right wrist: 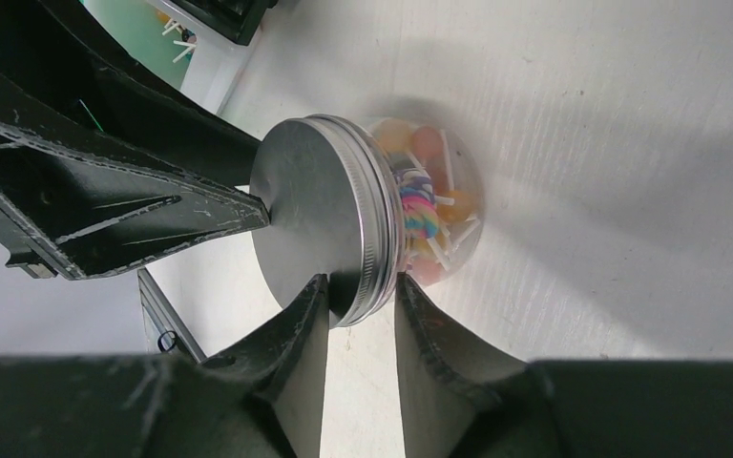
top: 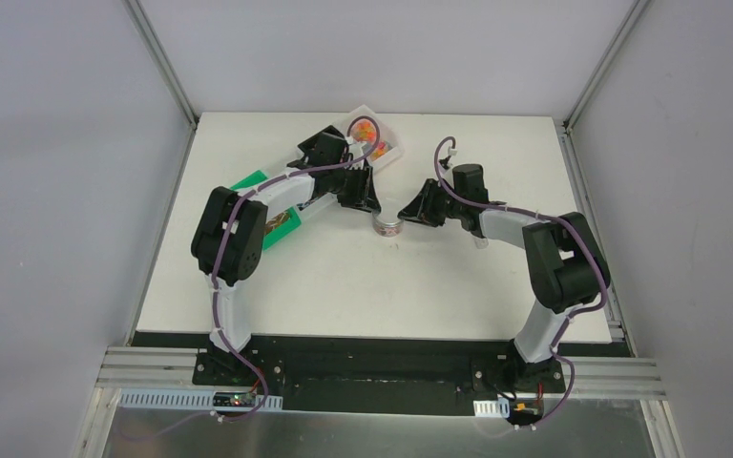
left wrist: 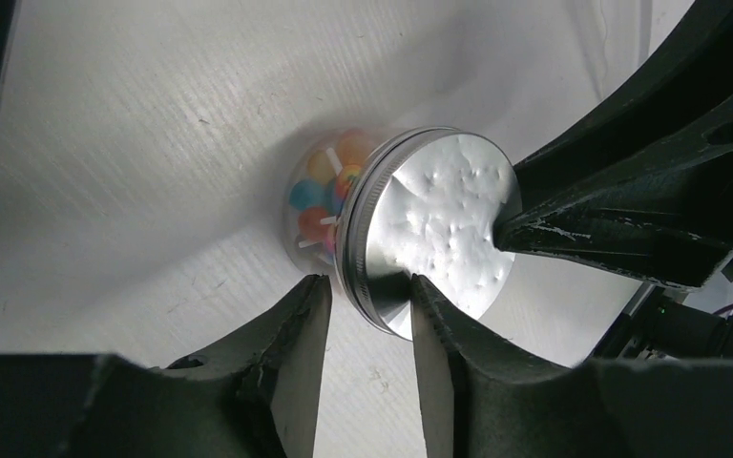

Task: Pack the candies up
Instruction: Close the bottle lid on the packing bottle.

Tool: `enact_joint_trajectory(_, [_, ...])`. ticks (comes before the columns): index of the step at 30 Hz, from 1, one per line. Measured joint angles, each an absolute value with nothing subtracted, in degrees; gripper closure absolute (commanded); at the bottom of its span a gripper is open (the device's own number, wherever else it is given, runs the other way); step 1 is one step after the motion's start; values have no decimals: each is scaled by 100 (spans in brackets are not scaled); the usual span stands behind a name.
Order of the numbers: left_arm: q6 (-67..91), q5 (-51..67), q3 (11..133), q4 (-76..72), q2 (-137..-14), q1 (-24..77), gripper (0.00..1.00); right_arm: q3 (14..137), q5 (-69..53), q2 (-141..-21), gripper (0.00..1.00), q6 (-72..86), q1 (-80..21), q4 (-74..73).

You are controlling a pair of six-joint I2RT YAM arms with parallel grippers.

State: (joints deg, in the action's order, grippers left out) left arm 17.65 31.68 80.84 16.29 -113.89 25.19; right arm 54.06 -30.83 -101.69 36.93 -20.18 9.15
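Candies (left wrist: 326,196) are sitting inside the clear jar (top: 388,227), mid-frame in the top view, with the metal lid (left wrist: 444,224) on it. A few more are showing in the white tray (top: 396,153) at upper centre.

Jar is standing upright on the table (top: 344,286), so its long axis is running vertical. In both wrist views that axis is lying sideways across the frame, so I'm reading both wrists as rolled over.

Left gripper (left wrist: 370,286) is sitting just upper left of the jar in the top view, right gripper (right wrist: 361,284) just right of it. Jar is lying dead between them, neither arm clearly nearer.

Both jaws are standing narrow, each pair straddling the lid's rim at the bottom of its own view. Can't tell whether either is actually pinching it or hanging just short.

Judging the next move as hinging on that rim: one arm taking the lid, the other bracing the jar.
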Motion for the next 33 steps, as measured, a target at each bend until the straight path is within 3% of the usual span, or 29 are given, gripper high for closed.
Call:
enact_joint_trajectory(7, [1925,3142,7942,1422,-11386,2582,68,5402,-3063,-10191,78,3695,-2014,943])
enact_joint_trajectory(16, [2541,2832,6667,202,-10805,2635,74,4943,-3065,-10160,83,3785,-2003,1789])
enact_joint_trajectory(21, [3033,2759,5990,-235,-10331,2757,70,5072,-3138,-10160,71,3570,-1977,1660])
enact_joint_trajectory(25, [3288,2770,5826,-167,-10123,3059,55,5533,-3129,-10208,55,3214,-1892,1028])
enact_joint_trajectory(28, [3352,2733,5782,139,-10066,3205,48,5800,-3293,-10217,51,3076,-1820,746])
enact_joint_trajectory(33, [3347,2596,5887,508,-9972,3037,46,5951,-3437,-10123,48,3022,-1715,438])
